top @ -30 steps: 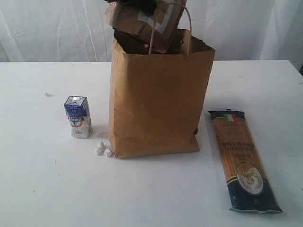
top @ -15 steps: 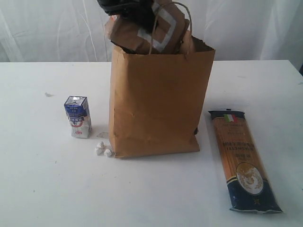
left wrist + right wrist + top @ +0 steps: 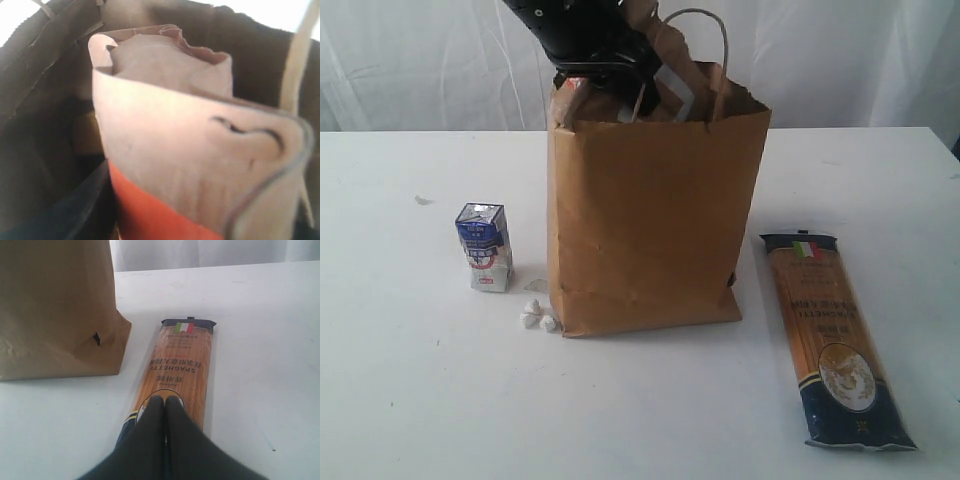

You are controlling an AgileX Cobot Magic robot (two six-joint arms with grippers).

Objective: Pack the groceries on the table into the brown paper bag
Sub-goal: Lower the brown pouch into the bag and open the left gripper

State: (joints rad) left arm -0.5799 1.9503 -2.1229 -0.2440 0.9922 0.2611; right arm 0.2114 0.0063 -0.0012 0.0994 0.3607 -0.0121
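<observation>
The brown paper bag [image 3: 650, 220] stands upright mid-table. My left gripper [image 3: 610, 72] is at its mouth, shut on the brown pouch [image 3: 665, 70], which is partly down inside. The left wrist view is filled by the pouch [image 3: 190, 150] with its orange label, the bag's dark inner walls around it. The small blue-white carton [image 3: 484, 246] stands left of the bag. The long pasta pack [image 3: 832, 335] lies flat to the right. My right gripper [image 3: 166, 401] is shut and empty, held well above the table, short of the near end of the pasta pack [image 3: 185, 355]; it does not show in the exterior view.
A few small white crumpled bits [image 3: 537, 316] lie at the bag's front left corner. The white table [image 3: 420, 400] stretches wide in front. A white curtain hangs behind. The bag's twisted handle [image 3: 720, 50] stands up beside the left arm.
My left gripper has come down with the pouch, which now sits lower in the bag's mouth. The bag's top has shifted slightly. The carton and pasta pack have not moved.
</observation>
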